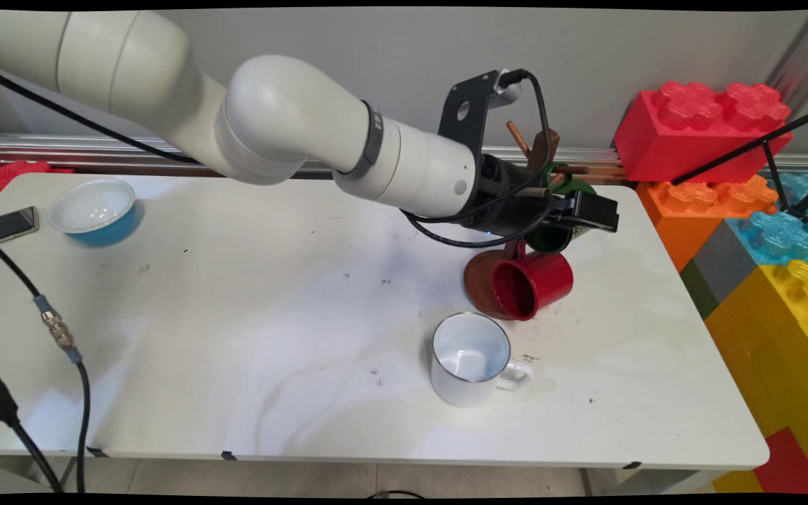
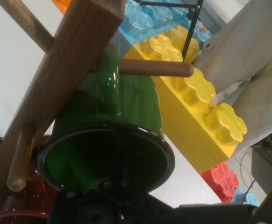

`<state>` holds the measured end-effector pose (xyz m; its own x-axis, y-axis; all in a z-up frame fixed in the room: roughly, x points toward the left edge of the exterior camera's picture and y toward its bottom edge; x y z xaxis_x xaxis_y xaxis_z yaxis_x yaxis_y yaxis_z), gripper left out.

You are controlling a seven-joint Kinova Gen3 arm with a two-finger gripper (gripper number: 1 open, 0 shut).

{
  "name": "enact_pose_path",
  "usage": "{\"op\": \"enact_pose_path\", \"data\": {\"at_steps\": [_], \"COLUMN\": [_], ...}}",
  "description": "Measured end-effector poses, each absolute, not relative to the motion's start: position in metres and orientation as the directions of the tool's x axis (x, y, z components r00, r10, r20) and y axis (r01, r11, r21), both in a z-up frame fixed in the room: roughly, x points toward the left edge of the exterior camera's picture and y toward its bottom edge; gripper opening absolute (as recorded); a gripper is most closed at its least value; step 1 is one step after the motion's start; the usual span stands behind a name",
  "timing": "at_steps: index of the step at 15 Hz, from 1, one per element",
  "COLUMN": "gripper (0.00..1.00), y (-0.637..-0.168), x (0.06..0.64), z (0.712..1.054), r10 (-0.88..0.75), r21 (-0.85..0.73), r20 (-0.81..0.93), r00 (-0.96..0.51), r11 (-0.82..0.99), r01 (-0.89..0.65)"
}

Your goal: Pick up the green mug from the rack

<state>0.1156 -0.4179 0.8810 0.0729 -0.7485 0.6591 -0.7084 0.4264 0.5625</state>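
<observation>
Where the black two-finger gripper (image 1: 579, 210) reaches in among the pegs of the brown wooden mug tree (image 1: 541, 151), it sits at the rim of a glossy green enamel mug (image 2: 112, 140), which hangs by its handle on one of the tree's round pegs (image 2: 157, 68). The fingers are wide open, not clamped on the green mug's rim; whether they lie against it cannot be told, since the linkage hides them in both views. Just below the green mug a red enamel mug (image 1: 534, 282) hangs tilted on the same tree, its mouth facing the table's near side, in front of the tree's round brown base (image 1: 480, 280). Nearer the camera than the tree, a white enamel mug with a dark rim (image 1: 470, 358) stands upright on the white table (image 1: 271, 315), its handle to the right. Well apart from the tree, at the far left corner, sit a blue bowl with a white inside (image 1: 95, 210) and a dark phone (image 1: 8, 224). To the right of the tree, beyond the table's edge, large plastic building blocks (image 1: 762, 210) are stacked.
</observation>
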Motion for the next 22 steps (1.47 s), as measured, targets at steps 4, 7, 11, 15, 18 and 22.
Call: {"op": "enact_pose_path", "data": {"at_steps": [4,7,11,15,18,22], "gripper": [1.0,1.0,1.0,1.0,1.0,1.0], "y": [-0.4197,-0.4218,-0.4241,-0.4249,-0.4246,-0.4241], "x": [0.1139,0.1118,0.1096,0.1087,0.1088,0.1092], "z": [0.8796,0.8784,0.8775,0.8769,0.8765,0.8764], "r10": [-0.752,-0.753,-0.753,-0.754,-0.756,-0.757], "r21": [0.577,0.589,0.6,0.608,0.612,0.614], "r20": [0.653,0.649,0.646,0.643,0.64,0.639], "r00": [0.091,0.108,0.124,0.133,0.137,0.139], "r11": [0.416,0.408,0.401,0.397,0.394,0.392], "r01": [-0.703,-0.698,-0.692,-0.688,-0.686,-0.685]}}
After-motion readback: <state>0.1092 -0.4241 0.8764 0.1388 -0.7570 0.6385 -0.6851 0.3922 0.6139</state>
